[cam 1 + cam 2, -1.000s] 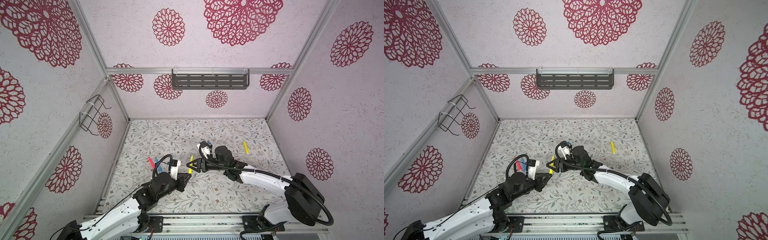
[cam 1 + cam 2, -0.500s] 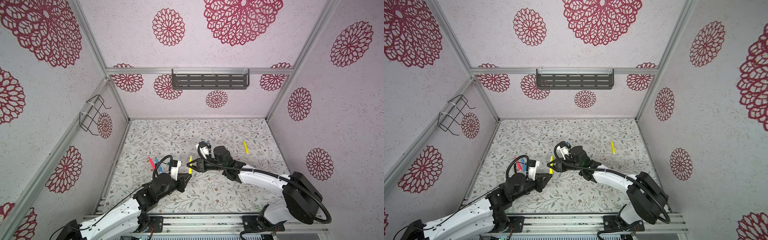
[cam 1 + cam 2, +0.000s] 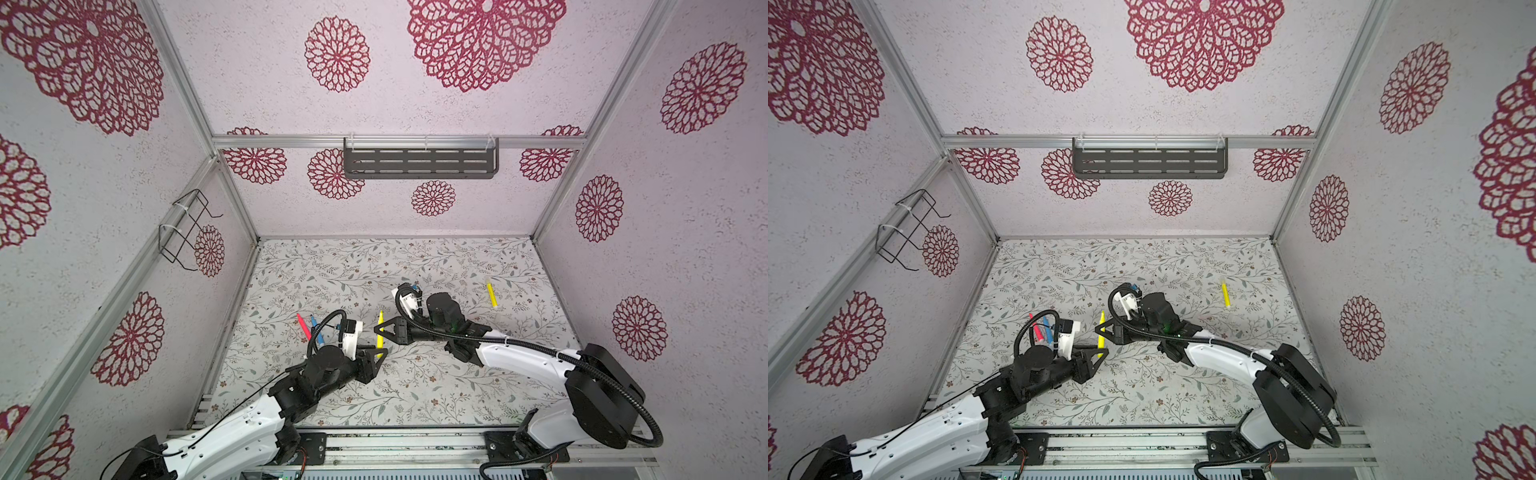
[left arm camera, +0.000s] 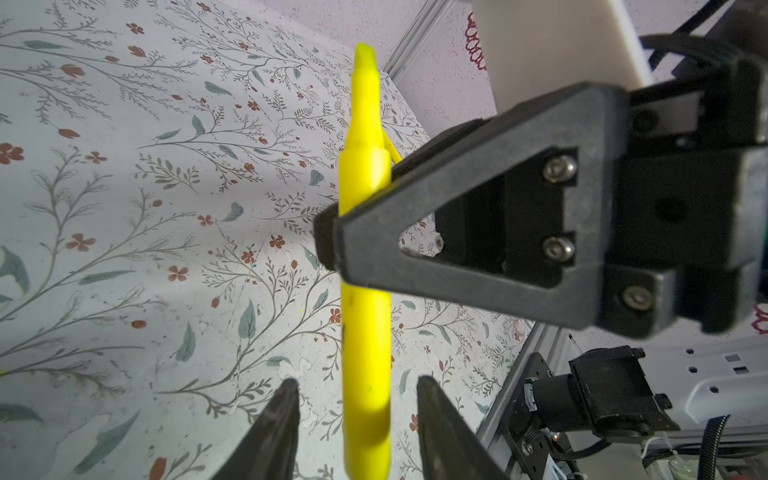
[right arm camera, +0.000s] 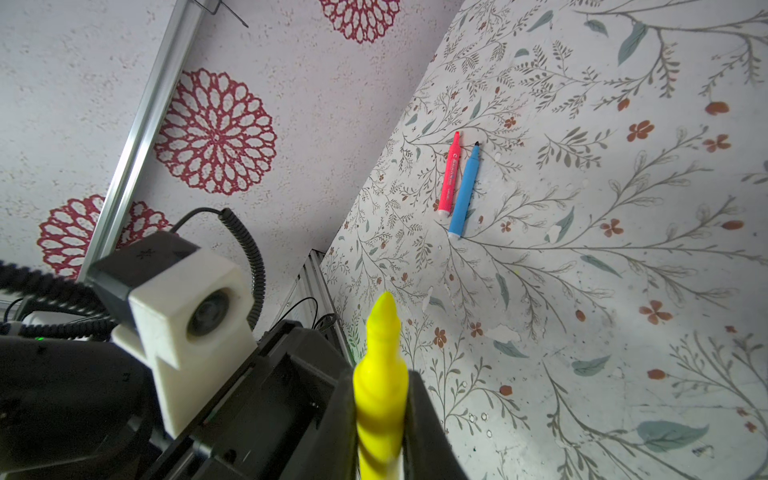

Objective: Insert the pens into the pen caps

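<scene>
The right fingers point(image 4: 365, 249) are clamped on a yellow pen point(image 4: 365, 332) over the middle of the tabletop point(image 3: 415, 395). The left fingers point(image 4: 276, 432) stand parted either side of its rear end, not touching. A pink-red pen point(image 5: 451, 174) and blue pen point(image 5: 465, 191) lie side by side near the left edge; a second yellow pen point(image 3: 492, 294) lies near the right edge.

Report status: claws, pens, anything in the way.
Right claw shut on yellow pen. Left claw open around its rear end. Nothing blocking them.
</scene>
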Motion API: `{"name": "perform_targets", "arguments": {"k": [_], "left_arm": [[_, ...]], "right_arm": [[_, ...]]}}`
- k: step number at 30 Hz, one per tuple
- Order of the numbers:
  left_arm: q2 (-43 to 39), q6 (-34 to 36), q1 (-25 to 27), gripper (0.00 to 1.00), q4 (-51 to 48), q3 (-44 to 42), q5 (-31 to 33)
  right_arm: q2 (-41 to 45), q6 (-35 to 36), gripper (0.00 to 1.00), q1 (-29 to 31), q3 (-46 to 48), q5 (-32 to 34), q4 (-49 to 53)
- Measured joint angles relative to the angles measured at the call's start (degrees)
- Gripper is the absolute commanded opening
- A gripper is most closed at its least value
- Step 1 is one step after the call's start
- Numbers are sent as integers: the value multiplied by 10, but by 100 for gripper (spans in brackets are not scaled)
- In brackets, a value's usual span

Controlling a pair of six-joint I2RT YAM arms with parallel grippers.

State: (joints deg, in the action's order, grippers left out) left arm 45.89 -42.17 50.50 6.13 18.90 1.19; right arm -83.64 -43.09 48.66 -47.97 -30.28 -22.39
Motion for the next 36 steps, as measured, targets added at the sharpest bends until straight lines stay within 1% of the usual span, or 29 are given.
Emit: {"name": "perform_targets", "arguments": {"k": [3,12,16,22,27,33,34,36], "left_arm": [[7,0,0,49,0,0,-1],[40,-1,0,40,7,1,-15],[41,0,0,36,11,1,-21],[38,-1,0,35,15,1,-21],[30,-1,0,31,17,1,-19],[21,-3,0,21,17,1,-17],[21,-3,1,18,17,1,-16],[21,-7,1,10,17,1,-13]], "right_arm": [[4,2,12,2,0,1,3],[5,11,12,17,0,3,20],[5,13,12,17,0,3,21],[5,15,12,19,0,3,21],[5,15,12,24,0,3,21],[5,15,12,29,0,8,21],[5,15,12,29,0,10,20],[5,16,12,29,0,12,19]]}}
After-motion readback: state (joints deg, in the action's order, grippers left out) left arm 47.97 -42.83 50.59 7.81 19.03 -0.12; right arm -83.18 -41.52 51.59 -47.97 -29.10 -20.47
